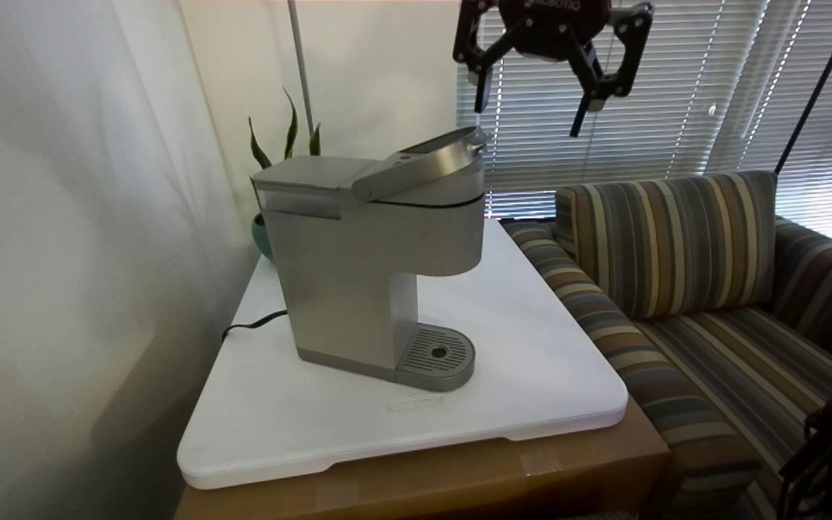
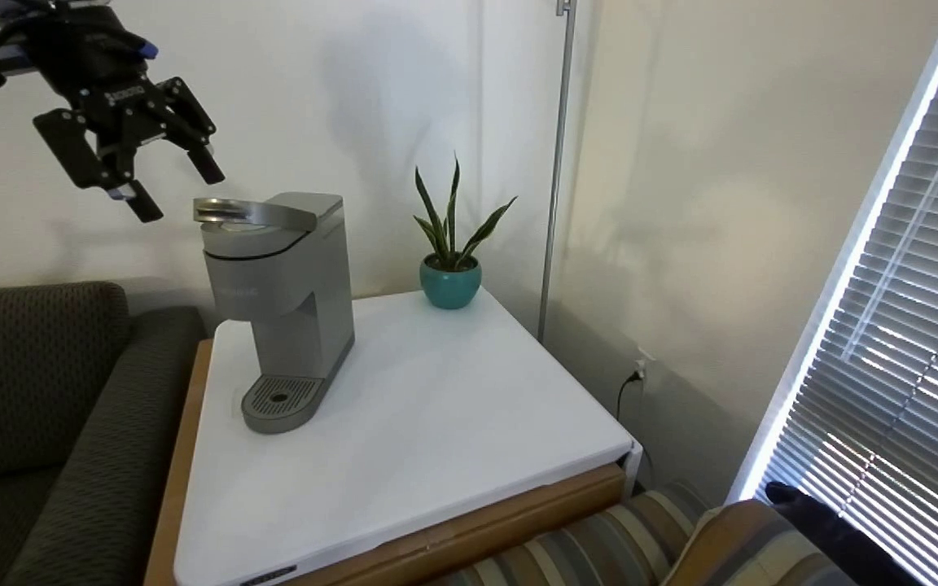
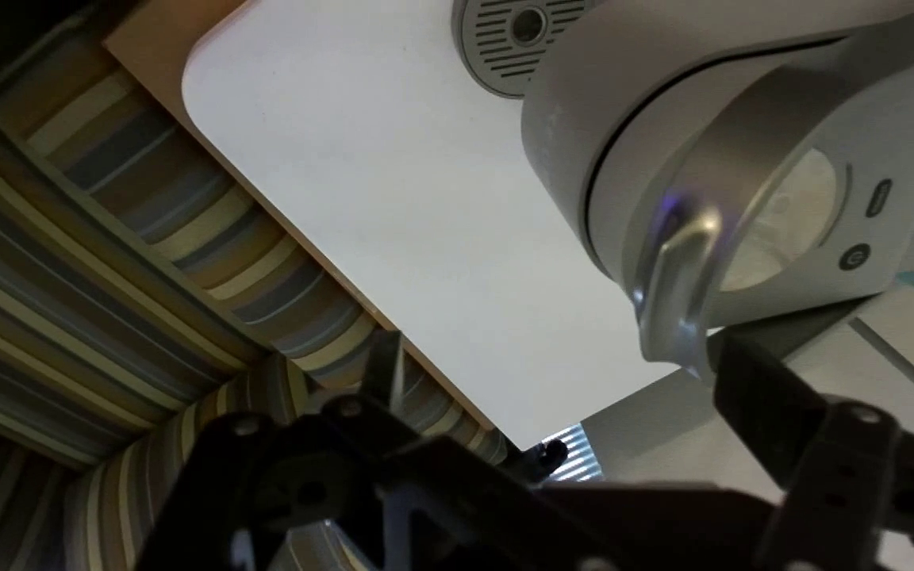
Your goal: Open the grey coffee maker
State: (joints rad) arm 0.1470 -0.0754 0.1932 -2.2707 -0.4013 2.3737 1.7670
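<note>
My fingers (image 1: 581, 119) hang spread wide, with nothing between them, above the front of a grey coffee maker (image 1: 340, 267) standing upright on a white table (image 1: 531, 347). From where I am, it lies below and back, its length running from the cord (image 1: 253, 323) at the rear to the tray (image 1: 438, 354) at the front, the end nearest me. The coming move turns on the handle (image 1: 423, 175), which climbs from its rounded pivot (image 1: 365, 190) to a shiny lip (image 2: 221, 212) just under my reach. In both exterior views a gap parts us; in the wrist view the lip sits close by one finger and well apart from its mate, though depth there is hard to read. The lid (image 1: 456, 191) appears down on its dark seam (image 1: 438, 206), so I judge the opening not yet begun. The next step probably calls for hooking a finger under that lip and lifting up and back toward the pivot. Bringing my fingers together at this height would catch only air; coming down on top could press the handle flat or rock the coffee maker.
</note>
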